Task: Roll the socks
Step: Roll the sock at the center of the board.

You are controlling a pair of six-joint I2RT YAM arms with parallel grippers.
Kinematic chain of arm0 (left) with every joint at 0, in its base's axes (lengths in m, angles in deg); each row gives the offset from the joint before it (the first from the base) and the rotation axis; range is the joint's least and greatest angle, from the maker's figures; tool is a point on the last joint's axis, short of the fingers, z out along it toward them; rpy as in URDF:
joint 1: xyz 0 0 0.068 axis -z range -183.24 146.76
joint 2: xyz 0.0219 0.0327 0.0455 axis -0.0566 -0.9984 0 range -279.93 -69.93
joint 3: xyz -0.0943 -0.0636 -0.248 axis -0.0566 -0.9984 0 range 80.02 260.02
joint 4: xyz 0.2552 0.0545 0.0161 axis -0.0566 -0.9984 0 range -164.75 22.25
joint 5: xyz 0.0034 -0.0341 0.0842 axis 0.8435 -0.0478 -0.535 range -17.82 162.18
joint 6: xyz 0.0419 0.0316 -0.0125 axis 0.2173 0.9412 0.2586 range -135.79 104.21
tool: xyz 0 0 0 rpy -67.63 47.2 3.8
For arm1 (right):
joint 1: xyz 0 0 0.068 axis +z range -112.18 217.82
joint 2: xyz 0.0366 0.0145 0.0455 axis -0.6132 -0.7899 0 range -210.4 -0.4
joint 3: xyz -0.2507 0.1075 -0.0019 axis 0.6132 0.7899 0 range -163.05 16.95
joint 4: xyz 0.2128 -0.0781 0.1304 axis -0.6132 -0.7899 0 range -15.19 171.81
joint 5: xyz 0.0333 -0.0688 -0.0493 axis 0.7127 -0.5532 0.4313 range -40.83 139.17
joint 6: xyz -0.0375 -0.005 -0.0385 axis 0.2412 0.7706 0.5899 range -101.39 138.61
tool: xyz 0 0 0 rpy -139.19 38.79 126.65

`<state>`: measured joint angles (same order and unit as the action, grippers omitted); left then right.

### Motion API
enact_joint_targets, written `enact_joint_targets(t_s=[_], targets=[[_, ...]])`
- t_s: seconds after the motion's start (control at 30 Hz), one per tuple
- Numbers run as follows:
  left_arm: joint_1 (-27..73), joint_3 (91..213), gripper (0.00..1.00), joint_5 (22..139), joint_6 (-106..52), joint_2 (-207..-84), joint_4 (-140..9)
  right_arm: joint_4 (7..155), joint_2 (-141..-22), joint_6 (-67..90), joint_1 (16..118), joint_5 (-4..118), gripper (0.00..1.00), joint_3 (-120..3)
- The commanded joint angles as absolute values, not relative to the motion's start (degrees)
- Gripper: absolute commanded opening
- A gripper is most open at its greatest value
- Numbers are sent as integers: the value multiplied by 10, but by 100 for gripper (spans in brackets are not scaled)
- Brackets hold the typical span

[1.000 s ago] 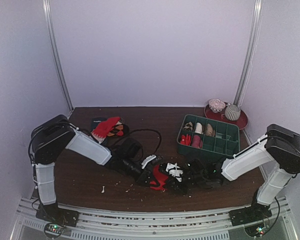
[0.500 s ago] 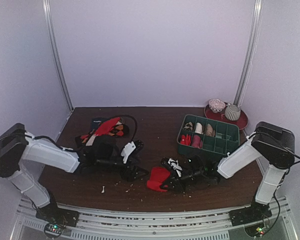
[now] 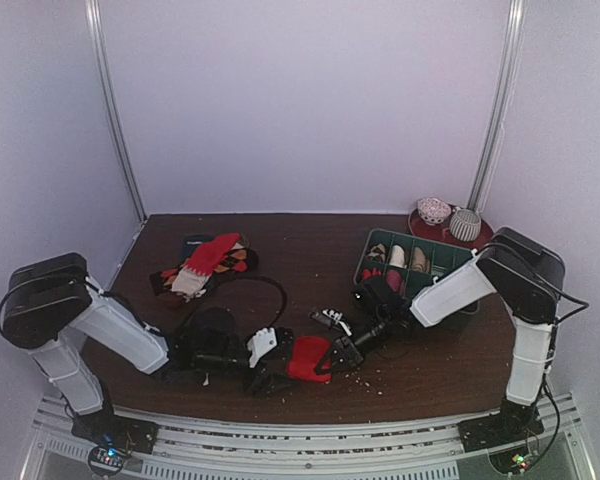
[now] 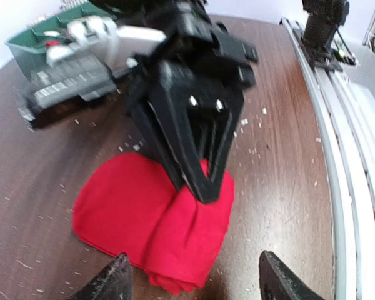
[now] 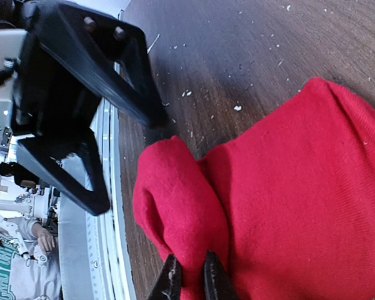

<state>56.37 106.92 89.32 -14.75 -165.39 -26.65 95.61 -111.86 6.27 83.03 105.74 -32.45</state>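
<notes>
Sitting on a dark brown wooden table (image 3: 430, 370) dotted with tiny white crumbs, the red sock (image 3: 308, 358) lies near the front edge, partly folded over itself. Plain pale walls (image 3: 310, 100) stand around the table, and a silver rail (image 3: 310, 440) runs along the front. The right gripper (image 5: 190, 282) is pinched tight on a fold of the red sock. The left gripper (image 4: 197, 281) is spread wide just beside the sock, holding nothing. A green tray (image 3: 465, 262) with little boxes sits at the back right, some with rolled socks inside. A heap of socks (image 3: 205, 262) lies at the back left. Some green letters show in a corner of the right wrist view, too cut off to read.
</notes>
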Motion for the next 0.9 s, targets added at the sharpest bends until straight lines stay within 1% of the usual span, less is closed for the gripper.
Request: enact_joint_targets(t_s=[0.0, 0.13, 0.27, 0.3, 0.33, 0.43, 0.57, 0.6, 0.77, 0.87], targets=[[572, 1083, 68, 909, -137, -1693, -208, 822, -1163, 75, 827, 1013, 11, -310], [577, 1106, 62, 910, -139, -1727, -222, 816, -1166, 83, 827, 1013, 11, -315], [577, 1115, 60, 901, -143, -1741, -221, 811, -1168, 89, 826, 1012, 11, -314], [577, 1120, 57, 900, -144, -1744, -224, 812, -1170, 90, 826, 1013, 11, -314], [577, 1124, 53, 900, -145, -1747, -226, 811, -1171, 90, 827, 1013, 11, -313], [577, 1137, 30, 905, -147, -1763, -239, 810, -1170, 91, 826, 1011, 11, -312], [577, 1142, 3, 927, -156, -1776, -252, 802, -1165, 94, 826, 1000, 11, -316], [577, 1142, 0, 931, -160, -1777, -259, 798, -1164, 96, 826, 994, 11, -317], [572, 1143, 0, 925, -226, -1787, -304, 810, -1125, 91, 826, 969, 12, -309], [558, 1159, 0, 951, -286, -1809, -360, 827, -1079, 86, 826, 945, 15, -299]])
